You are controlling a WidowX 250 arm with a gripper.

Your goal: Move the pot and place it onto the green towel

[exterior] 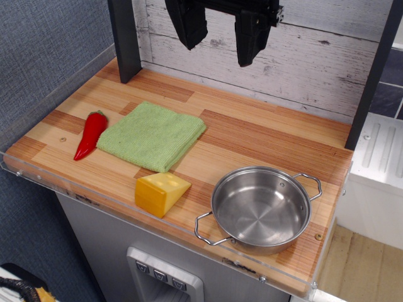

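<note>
The shiny steel pot [261, 208] with two wire loop handles stands empty at the front right of the wooden table. The light green towel [153, 135] lies folded flat at the middle left. My gripper [220, 44] hangs high at the top of the view, above the back of the table, with its two black fingers apart and nothing between them. It is well away from the pot and the towel.
A yellow cheese wedge [160, 192] sits at the front edge between towel and pot. A red chili pepper [91, 134] lies left of the towel. Dark posts [124, 39] stand at the back left and right. A clear rail edges the wooden table [264, 141].
</note>
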